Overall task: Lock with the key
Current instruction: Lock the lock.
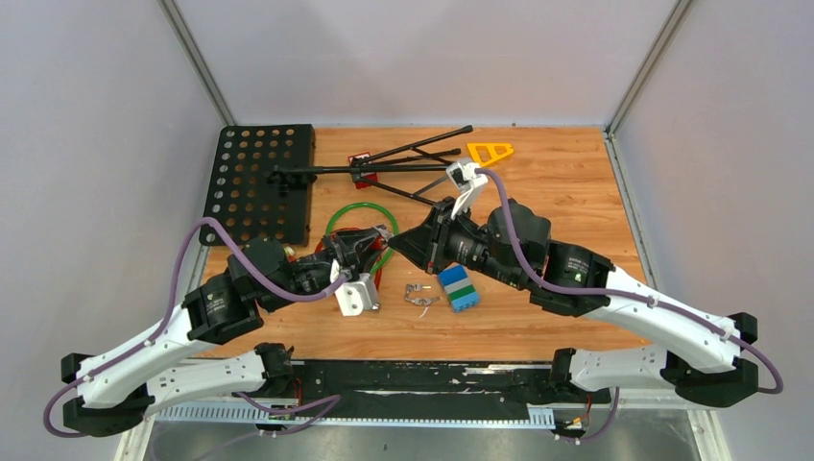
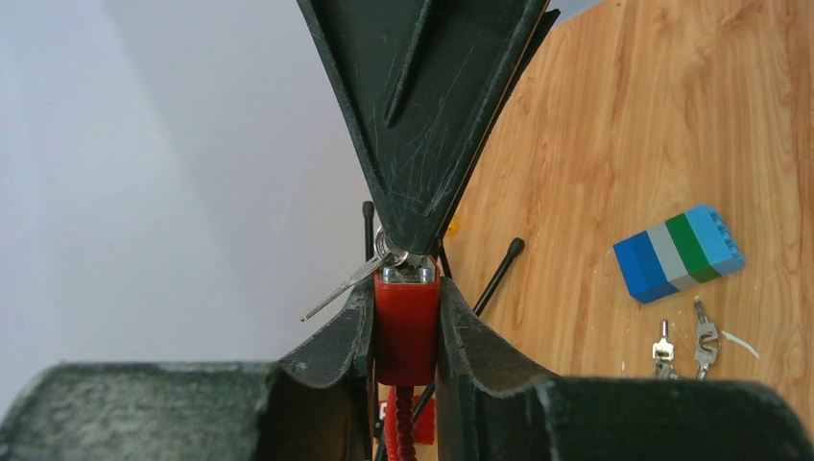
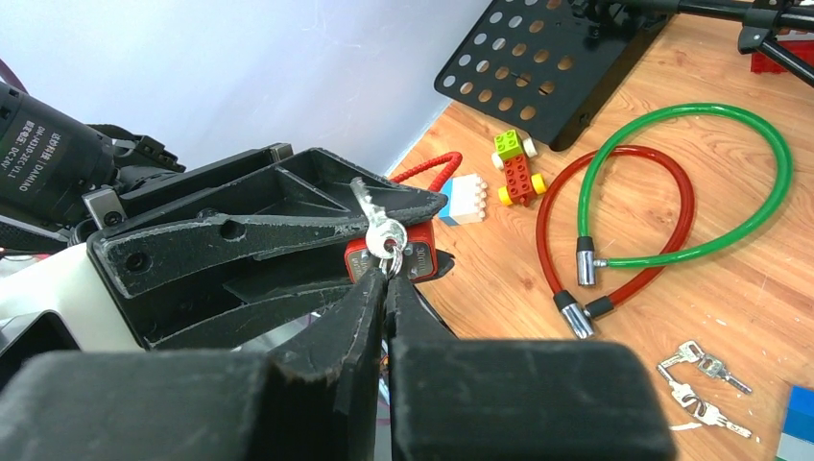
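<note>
- Red lock (image 2: 406,331) clamped between left jaws, keyhole end facing right arm, near middle of worktop (image 1: 576,192).
- Right jaws pinched shut on key (image 3: 384,238) at keyhole; second key on same ring sticks out aside.
- Step in hand: turn key.
- Left grip must be firm, so lock body does not spin along.
- Rotate right wrist only about key axis, no side push; thin key may bend.
- How deep key sits: probably full, but tips hide it.
- Spare keys (image 3: 701,379) on worktop, not needed.

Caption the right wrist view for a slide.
Right fingers pinch the key at the red lock, clamped in the left fingers.
</note>
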Tool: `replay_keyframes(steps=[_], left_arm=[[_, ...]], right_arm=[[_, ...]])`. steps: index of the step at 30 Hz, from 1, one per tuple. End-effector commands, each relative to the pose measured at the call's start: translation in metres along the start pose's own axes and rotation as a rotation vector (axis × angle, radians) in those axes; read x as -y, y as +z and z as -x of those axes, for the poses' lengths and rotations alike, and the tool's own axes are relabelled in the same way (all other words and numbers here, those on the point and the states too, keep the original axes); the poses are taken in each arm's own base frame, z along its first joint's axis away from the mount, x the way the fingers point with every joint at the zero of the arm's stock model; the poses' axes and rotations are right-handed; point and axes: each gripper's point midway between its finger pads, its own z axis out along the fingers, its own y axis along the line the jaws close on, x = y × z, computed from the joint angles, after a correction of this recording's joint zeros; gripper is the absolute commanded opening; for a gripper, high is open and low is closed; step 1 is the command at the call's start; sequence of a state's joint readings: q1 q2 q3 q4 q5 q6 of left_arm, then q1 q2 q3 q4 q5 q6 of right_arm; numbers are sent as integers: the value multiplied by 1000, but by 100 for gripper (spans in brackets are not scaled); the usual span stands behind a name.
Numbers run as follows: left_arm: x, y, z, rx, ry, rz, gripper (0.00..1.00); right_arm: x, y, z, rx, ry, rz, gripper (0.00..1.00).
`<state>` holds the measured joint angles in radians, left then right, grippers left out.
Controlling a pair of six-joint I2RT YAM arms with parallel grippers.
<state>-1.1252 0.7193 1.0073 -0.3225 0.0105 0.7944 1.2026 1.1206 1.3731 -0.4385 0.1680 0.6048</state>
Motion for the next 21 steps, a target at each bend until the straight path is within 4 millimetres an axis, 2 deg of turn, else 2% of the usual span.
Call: replay_keyframes(steps=[1, 5, 8, 10, 13, 18, 21], left_arm=[[-15, -4, 21, 73, 10, 34, 0], [-12, -4, 23, 84, 7, 21, 0], [-11, -4, 24, 90, 4, 16, 0], [-10, -5, 25, 97, 2, 7, 0], [-7, -4, 26, 102, -1, -6, 0], [0, -3, 29, 108, -17, -53, 0], [4, -4, 36, 128, -51, -90, 0]], right_arm=[[-3, 2, 11, 58, 16, 17, 3], [-2, 1, 13, 74, 19, 13, 9], [-1, 1, 14, 83, 21, 11, 9], [-2, 1, 14, 82, 19, 15, 8], [-3, 2, 12, 75, -2, 25, 0], [-6, 4, 9, 64, -111, 63, 0], [-6, 6, 4, 55, -251, 102, 0]])
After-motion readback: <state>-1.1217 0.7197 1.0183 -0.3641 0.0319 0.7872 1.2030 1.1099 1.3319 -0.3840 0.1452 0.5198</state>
